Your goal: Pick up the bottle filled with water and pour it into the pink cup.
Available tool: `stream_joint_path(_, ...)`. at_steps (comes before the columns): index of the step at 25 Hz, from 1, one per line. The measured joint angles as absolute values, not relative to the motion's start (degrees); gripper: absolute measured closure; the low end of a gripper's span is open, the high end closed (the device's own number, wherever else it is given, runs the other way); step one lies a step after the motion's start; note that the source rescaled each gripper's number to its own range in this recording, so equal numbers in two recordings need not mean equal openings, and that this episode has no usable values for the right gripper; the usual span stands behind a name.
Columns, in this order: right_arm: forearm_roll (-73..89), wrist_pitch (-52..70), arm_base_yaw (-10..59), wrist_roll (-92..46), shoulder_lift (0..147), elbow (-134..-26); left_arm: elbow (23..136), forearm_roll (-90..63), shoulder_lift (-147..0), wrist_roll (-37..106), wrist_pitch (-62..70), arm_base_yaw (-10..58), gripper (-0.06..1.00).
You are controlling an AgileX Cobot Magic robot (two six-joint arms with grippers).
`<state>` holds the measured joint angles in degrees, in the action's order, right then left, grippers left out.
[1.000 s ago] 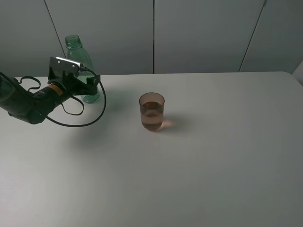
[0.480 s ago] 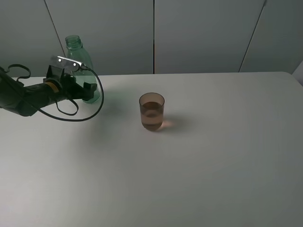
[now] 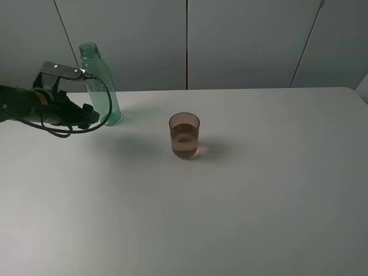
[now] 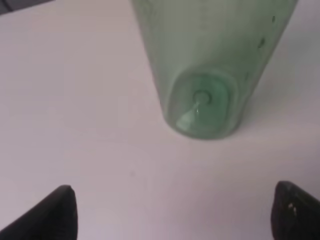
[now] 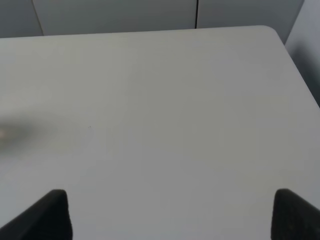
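The green transparent bottle point(image 3: 99, 95) stands upright and uncapped at the table's back left; it also shows in the left wrist view point(image 4: 210, 65). My left gripper point(image 3: 89, 115) is just to its left, low over the table, open and empty, and apart from the bottle; its dark fingertips point(image 4: 57, 212) sit wide apart in the wrist view. The pink cup point(image 3: 184, 135) stands near the table's middle with liquid in it. My right gripper point(image 5: 170, 215) is open and empty over bare table, and it is out of the exterior view.
The white table point(image 3: 241, 201) has its right edge near a grey wall point(image 5: 310, 55). Grey wall panels point(image 3: 247, 40) stand behind the table. A black cable point(image 3: 108, 98) loops from my left wrist across the front of the bottle.
My left arm has drawn back to the left, away from the bottle's base. The bottle stays standing where it was. The cup has not moved.
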<state>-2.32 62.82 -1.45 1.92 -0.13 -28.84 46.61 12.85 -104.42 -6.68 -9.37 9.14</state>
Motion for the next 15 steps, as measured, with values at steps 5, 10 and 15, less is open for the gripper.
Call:
stream_joint_path(5,-2.3,62.8,-1.5,1.9,-0.1,-28.8,46.6,12.2,-91.2,-8.7,9.1,10.1,-0.03)
stream_joint_path(10,-2.3,62.8,-1.5,1.9,-0.1,-28.8,46.5,10.0,-76.1,-9.1,24.5,14.4,-0.03)
stream_joint_path(15,-2.3,62.8,-1.5,1.9,-0.1,-28.8,46.5,8.9,-63.1,-9.1,38.9,14.5,-0.03)
